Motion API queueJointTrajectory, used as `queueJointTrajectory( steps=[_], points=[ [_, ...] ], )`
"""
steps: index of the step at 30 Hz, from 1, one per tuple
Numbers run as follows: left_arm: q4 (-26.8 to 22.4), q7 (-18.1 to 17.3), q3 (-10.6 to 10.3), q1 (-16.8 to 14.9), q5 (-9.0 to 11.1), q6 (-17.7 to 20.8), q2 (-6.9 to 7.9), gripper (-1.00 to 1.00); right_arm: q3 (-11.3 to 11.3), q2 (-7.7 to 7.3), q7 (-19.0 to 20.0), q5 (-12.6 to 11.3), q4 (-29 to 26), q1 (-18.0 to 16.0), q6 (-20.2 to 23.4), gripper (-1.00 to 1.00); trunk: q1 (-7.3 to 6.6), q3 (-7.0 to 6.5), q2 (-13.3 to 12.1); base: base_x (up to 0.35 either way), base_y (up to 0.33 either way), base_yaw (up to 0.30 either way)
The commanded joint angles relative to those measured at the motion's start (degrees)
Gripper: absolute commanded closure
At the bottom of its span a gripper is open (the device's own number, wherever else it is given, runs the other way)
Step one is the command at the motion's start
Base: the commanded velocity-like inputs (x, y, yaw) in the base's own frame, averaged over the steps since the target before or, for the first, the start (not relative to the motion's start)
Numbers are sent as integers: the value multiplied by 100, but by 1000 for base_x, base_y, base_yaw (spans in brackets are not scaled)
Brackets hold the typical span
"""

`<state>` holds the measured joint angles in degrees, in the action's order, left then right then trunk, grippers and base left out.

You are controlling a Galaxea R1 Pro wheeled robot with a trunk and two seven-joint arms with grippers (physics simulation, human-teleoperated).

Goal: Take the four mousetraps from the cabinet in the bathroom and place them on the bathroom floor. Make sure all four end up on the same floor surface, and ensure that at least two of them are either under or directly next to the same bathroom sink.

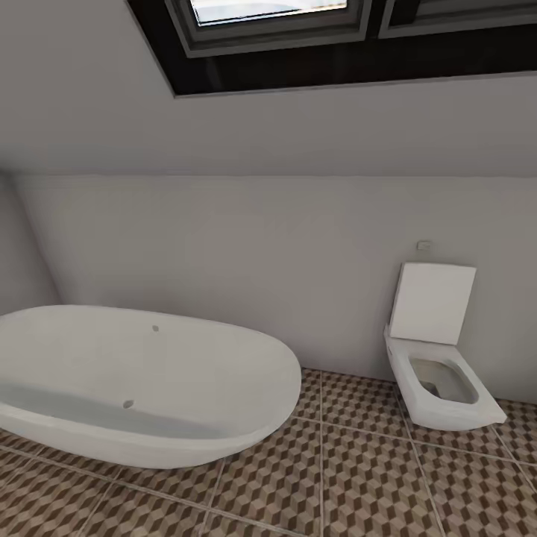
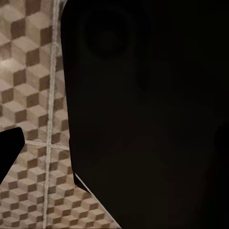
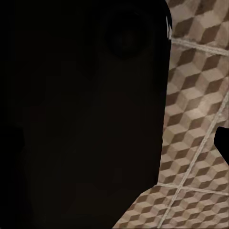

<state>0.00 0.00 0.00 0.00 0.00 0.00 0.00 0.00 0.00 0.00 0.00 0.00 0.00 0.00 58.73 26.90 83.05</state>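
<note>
Bathtub, toilet on bathroom floor.

White bathtub and toilet, pale grey wall, brown-beige-white cube-patterned floor tiles, pale grout.

In the head view, the oval white bathtub runs off the left edge, so we cannot see its far end. The dark-framed window is cut by the top edge. In both wrist views, a large black shape hides most of the cube-patterned brown, beige and white tiled floor; we cannot tell what this shape is. We cannot tell how either gripper's jaws stand.
</note>
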Motion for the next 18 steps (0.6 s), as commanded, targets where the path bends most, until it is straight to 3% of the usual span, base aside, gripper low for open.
queueJointTrajectory(
  steps=[1, 18],
  points=[
    [-33, -19, 33, -8, 30, -33, -25, -100, 33, 21, -23, 33, 1, -9, -16, -100, 0, 3, 3, 0, 0, 0],
    [-199, -16, 75, -8, 68, -272, -12, -100, 52, 18, 7, 76, 0, -9, -9, -100, 0, 3, 3, 0, 0, 0]
  ],
)
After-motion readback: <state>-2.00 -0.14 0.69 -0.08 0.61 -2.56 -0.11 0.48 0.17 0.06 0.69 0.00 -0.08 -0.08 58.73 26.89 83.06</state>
